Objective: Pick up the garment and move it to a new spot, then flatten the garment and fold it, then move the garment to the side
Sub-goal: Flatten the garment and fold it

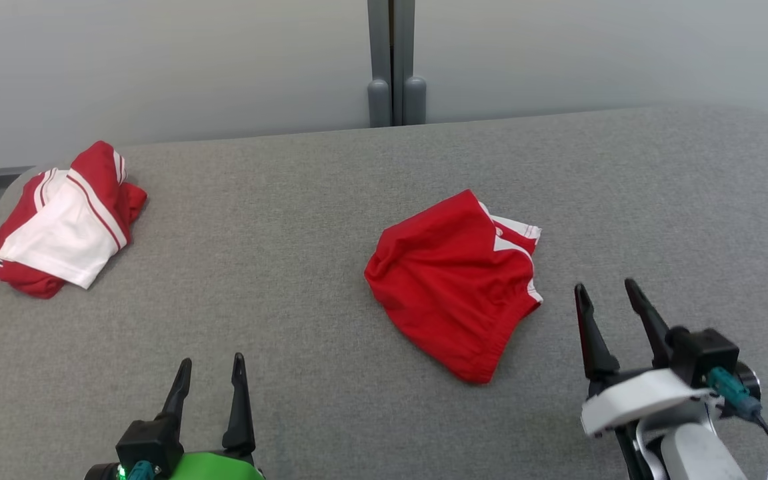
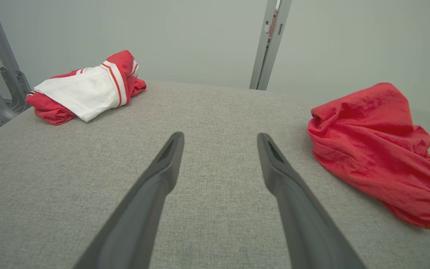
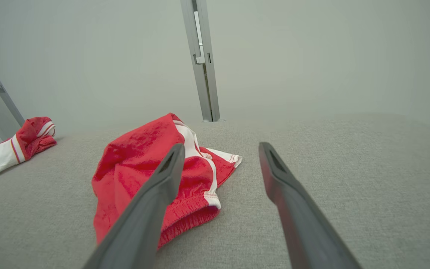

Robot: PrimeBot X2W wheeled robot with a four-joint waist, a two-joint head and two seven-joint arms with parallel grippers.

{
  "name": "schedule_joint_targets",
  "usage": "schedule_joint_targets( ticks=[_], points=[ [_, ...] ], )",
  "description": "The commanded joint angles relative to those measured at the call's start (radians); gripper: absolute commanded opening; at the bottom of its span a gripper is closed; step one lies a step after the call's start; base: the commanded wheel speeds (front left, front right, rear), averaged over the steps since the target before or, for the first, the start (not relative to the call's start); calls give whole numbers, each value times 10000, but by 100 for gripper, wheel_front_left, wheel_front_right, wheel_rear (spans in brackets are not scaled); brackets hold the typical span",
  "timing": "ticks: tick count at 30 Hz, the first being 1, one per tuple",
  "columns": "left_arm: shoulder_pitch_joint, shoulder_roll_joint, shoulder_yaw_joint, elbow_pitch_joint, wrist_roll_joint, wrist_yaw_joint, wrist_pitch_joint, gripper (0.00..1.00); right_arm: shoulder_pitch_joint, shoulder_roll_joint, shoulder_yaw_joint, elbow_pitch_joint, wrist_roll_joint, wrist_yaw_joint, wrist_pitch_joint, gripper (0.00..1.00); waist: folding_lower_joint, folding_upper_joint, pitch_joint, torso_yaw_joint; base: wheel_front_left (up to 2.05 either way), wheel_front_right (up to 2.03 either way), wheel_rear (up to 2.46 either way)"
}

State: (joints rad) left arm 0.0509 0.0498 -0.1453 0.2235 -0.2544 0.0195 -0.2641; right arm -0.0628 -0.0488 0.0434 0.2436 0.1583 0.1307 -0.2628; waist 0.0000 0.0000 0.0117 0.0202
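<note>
Garment [image 1: 454, 283] lies crumpled mid-table [image 1: 277, 267]: red, white trim at its far right corner, elastic hem toward the near side. Nothing holds it.

Right gripper [image 1: 605, 287] sits just right of the garment's near-right edge, fingers spread wide, empty. In the right wrist view its left finger crosses in front of the cloth, and contact can't be told there. The head view shows a gap.

Left gripper [image 1: 213, 360] is low at the near left, fingers apart, empty, well apart from the garment with bare table between.

Second garment [image 1: 64, 220] — red and white, bundled — sits at the far left corner, close to the table's rounded edge.

Open room: a wide strip between the two garments, the whole right side out to the rounded far right corner, and a band along the far edge. Post [image 1: 396, 63] stands behind that far edge at centre, against a pale wall [image 1: 157, 67].
</note>
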Motion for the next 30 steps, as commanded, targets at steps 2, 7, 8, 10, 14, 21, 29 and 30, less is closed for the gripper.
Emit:
schedule_joint_targets(
  ticks=[2,7,8,10,14,21,29,30],
  points=[
    [-177,16,-41,-49,-33,32,-6,100,-827,-27,24,206,-137,1,-31,100,0,0,239,308,0,0,0],
    [-370,16,-223,-100,-136,62,-6,100,-2619,-26,125,1287,-399,1,831,100,0,0,580,813,0,0,0],
    [-425,16,-282,-104,-173,81,-6,100,-2999,-24,207,1598,-504,1,1139,100,0,0,659,948,0,0,0],
    [-538,17,-382,-124,-220,110,-6,100,-3637,-24,313,2121,-483,1,1660,100,0,0,835,1209,0,0,0],
    [-691,18,-580,-124,-338,164,-6,100,-4735,-35,293,3163,-417,-1,2529,100,0,0,1183,1709,0,0,0],
    [-872,18,-788,-141,-502,259,-6,100,-5803,-45,-296,4914,-853,-1,3371,100,0,0,1612,2343,0,0,0],
    [-866,18,-784,-90,-525,352,-6,100,-6105,-37,-100,5677,-553,-1,3079,0,0,0,1544,2416,0,0,0],
    [-860,18,-771,-95,-496,343,-6,100,-6158,-41,-55,5649,-530,-1,2911,0,0,0,1507,2390,0,0,0]
  ],
)
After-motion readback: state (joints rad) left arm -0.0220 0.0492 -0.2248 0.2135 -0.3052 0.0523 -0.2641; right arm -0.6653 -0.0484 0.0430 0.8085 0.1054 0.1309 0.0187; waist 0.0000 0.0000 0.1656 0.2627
